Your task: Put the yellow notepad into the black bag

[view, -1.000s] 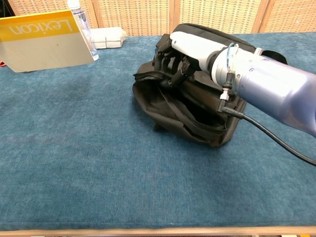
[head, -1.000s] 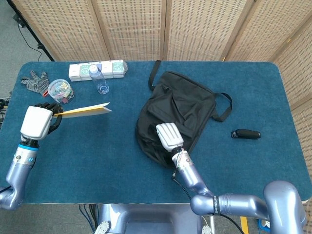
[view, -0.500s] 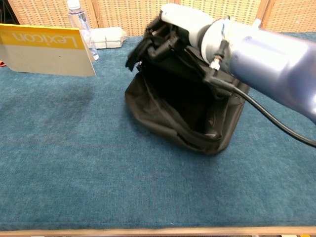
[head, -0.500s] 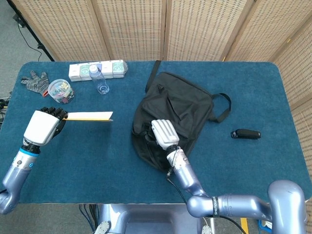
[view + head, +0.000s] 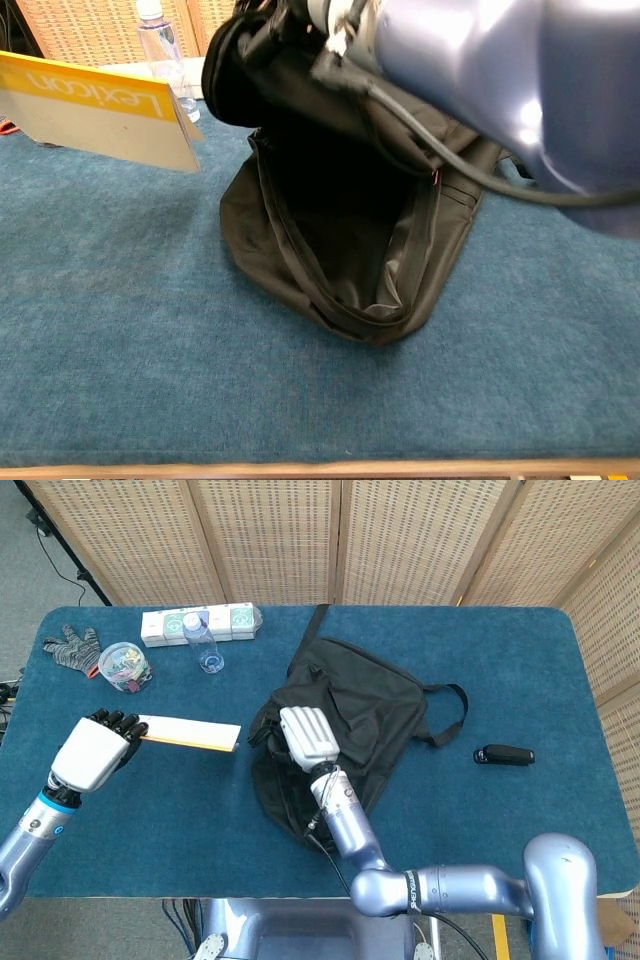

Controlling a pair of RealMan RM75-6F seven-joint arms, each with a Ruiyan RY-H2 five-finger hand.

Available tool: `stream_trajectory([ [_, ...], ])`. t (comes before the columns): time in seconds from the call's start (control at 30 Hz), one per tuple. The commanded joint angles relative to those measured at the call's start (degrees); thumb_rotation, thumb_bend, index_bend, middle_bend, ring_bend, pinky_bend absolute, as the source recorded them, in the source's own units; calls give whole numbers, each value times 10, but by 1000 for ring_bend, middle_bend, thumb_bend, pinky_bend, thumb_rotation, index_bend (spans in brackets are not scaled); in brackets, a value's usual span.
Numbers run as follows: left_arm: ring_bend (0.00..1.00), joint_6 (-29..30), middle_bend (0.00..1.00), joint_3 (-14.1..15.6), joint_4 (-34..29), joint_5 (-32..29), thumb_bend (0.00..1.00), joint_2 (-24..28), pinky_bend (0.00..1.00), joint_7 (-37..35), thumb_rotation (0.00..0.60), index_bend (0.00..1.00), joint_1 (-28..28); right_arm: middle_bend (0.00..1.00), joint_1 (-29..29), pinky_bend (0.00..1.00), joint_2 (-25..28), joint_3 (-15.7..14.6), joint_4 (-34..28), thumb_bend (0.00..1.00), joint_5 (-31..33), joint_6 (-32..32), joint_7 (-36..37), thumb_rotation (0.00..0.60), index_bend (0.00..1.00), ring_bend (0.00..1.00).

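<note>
The robot's left hand (image 5: pixel 93 750), white-backed with black fingers, is closed around one end of the flat yellow notepad (image 5: pixel 190 734), holding it off the blue cloth-covered table (image 5: pixel 180 810) with its free end pointing toward the bag; in the chest view the notepad (image 5: pixel 95 110) shows a yellow band with lettering along its top edge and a pale cardboard face below, tilted down to the right, its corner close to the bag's raised flap but apart from it. The right hand (image 5: pixel 307 737) grips the upper edge of the soft black fabric bag (image 5: pixel 370 720) and holds it lifted, so that the chest view looks straight into the wide, dark opening of the bag (image 5: pixel 340 270); there the hand itself is mostly cut off at the top of the frame and its fingers cannot be made out clearly. The bag's strap trails to its right on the table. Beyond the notepad, near the far edge, stand a clear plastic water bottle (image 5: pixel 204 645), a row of white boxes (image 5: pixel 200 622), a round clear tub of small coloured items (image 5: pixel 124 666) and a grey knitted glove (image 5: pixel 70 647). Well to the right of the bag lies a small black oblong device (image 5: pixel 503 755).
</note>
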Motion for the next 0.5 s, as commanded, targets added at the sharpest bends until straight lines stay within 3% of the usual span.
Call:
stream_trajectory([
  [0.03,600,13,738,5,-15,17,545,8,701,18,600,898,-3,549,8,878,6,10,18,654,16,9,-9,600,563,569],
  [0.5,600,-7,743,-10,-102,77,544,9,701,120,600,898,-54,548,-7,878,30,-11,21,655,19,9,9,600,563,568],
])
